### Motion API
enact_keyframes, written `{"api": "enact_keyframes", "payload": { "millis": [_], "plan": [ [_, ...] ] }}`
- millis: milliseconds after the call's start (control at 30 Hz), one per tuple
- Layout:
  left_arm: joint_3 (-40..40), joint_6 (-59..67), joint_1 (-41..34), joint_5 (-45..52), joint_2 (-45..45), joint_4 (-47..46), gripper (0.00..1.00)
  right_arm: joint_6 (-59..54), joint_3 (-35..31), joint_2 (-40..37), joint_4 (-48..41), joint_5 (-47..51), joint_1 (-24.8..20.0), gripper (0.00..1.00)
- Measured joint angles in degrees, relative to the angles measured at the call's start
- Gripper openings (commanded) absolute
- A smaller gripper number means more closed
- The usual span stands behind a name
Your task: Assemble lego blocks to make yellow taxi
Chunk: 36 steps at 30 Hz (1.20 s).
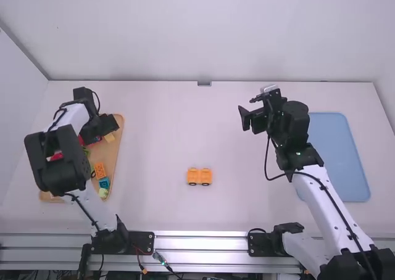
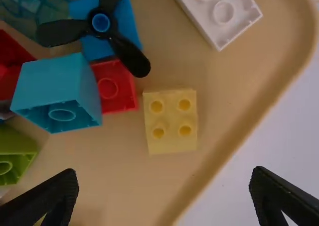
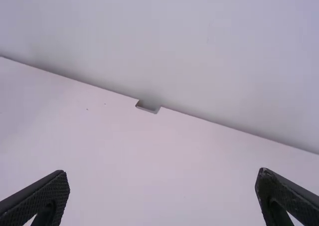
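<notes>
My left gripper (image 1: 106,127) is over the tray's far part, close to a pale yellow block (image 1: 110,137). In the left wrist view, the gripper (image 2: 165,186) is open, and the yellow block (image 2: 171,121) lies studs up on the tray beyond the fingertips, untouched. An orange-yellow piece with dark wheels (image 1: 199,176) stands on the table between the arms. My right gripper (image 1: 248,118) hangs over the table's far right half; in the right wrist view the gripper (image 3: 163,186) is open with nothing between its fingers.
The wooden tray (image 1: 117,163) also holds an orange block (image 1: 99,170), a teal block (image 2: 57,91), a red block (image 2: 113,85), a white block (image 2: 219,12) and a black propeller (image 2: 122,47). A blue mat (image 1: 338,150) lies beside the right arm.
</notes>
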Motion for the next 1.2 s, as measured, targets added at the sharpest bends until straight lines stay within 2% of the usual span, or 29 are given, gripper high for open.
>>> {"api": "enact_keyframes", "payload": {
  "millis": [67, 367, 767, 1067, 1200],
  "plan": [
    [0.0, -0.44, 0.0, -0.63, 0.63, 0.94, 0.84, 0.35, 0.0, 0.0, 0.02, 0.02, 0.0, 0.99],
    [-1.2, -1.05, 0.0, -1.03, 2.73, 4.48, 0.74, 0.55, 0.0, 0.0, 0.02, 0.0, 0.0, 0.99],
    [-6.51, -1.09, -0.04, -1.2, 2.73, 12.33, 0.7, 0.66, 0.0, 0.0, 0.02, 0.02, 0.0, 0.99],
    [-6.86, -1.25, -0.04, -1.18, 2.75, 13.62, 0.52, 0.87, -0.02, 0.0, 0.04, 0.02, 0.0, 0.99],
    [-7.48, -1.27, -0.04, -1.18, 2.73, 14.21, 0.5, 0.79, 0.0, 0.0, 0.0, -0.02, 0.0, 0.99]
  ]
}}
